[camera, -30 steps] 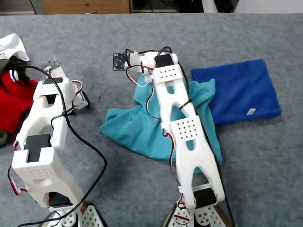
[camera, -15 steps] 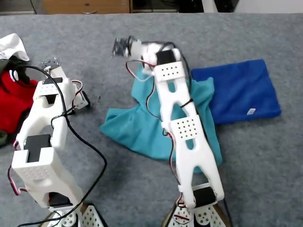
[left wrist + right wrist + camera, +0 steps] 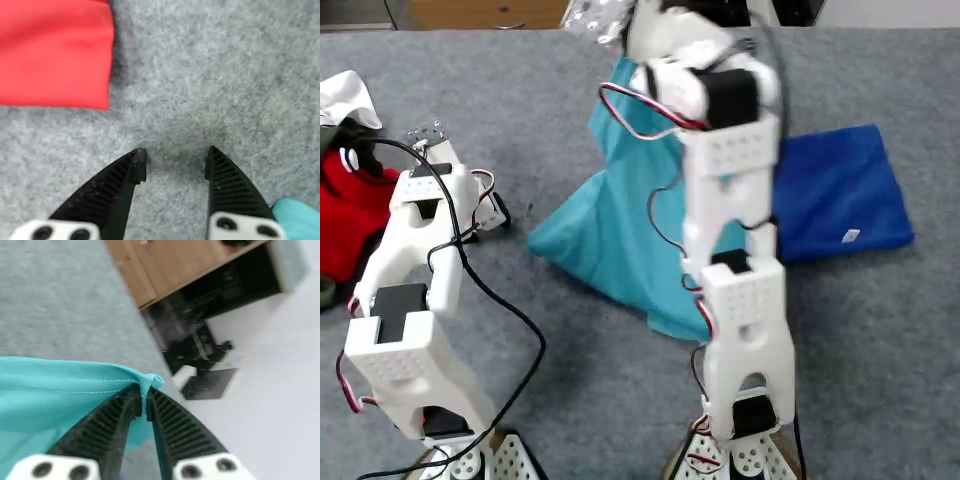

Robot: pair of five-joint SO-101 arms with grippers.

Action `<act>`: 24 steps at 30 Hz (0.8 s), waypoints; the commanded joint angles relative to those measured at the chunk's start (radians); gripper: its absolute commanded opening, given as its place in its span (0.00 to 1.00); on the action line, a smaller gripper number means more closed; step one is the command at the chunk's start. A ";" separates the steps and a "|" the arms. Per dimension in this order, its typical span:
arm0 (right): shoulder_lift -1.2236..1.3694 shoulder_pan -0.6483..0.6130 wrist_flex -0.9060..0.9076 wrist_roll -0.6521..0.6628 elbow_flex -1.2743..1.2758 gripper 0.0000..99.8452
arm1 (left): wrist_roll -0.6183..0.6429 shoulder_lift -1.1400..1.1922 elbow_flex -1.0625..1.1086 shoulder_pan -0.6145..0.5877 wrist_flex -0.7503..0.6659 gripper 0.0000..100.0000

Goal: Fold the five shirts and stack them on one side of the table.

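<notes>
My right gripper (image 3: 145, 390) is shut on the hem of a teal shirt (image 3: 60, 390). In the high view this gripper (image 3: 615, 40) is raised at the far middle of the table. The teal shirt (image 3: 620, 230) hangs stretched from it, its lower part trailing on the grey felt. A folded blue shirt (image 3: 835, 195) lies to the right, partly behind the arm. A red shirt (image 3: 345, 215) lies at the left edge. My left gripper (image 3: 175, 162) stands open just above bare felt between the red shirt (image 3: 55, 50) and a corner of the teal shirt (image 3: 297, 217).
A white cloth (image 3: 345, 95) and a dark garment (image 3: 350, 135) lie by the red shirt at the far left. A black cable (image 3: 510, 310) loops beside the left arm. A wooden cabinet (image 3: 150, 270) stands beyond the table's far edge.
The right arm has risen and swung toward the far edge, lifting the teal shirt's edge off the table so the cloth now hangs stretched. The left arm has kept still.
</notes>
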 commanded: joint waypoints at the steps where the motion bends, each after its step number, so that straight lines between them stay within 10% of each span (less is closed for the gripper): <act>1: -0.188 0.111 0.058 -0.009 -0.041 0.00 | 0.003 -0.013 -0.092 -0.014 0.077 0.21; 13: -0.255 0.492 0.155 -0.011 0.166 0.00 | 0.044 -0.002 -0.548 0.155 0.496 0.21; 24: 0.081 0.645 0.091 -0.040 0.449 0.00 | 0.255 0.101 -0.755 0.385 0.400 0.21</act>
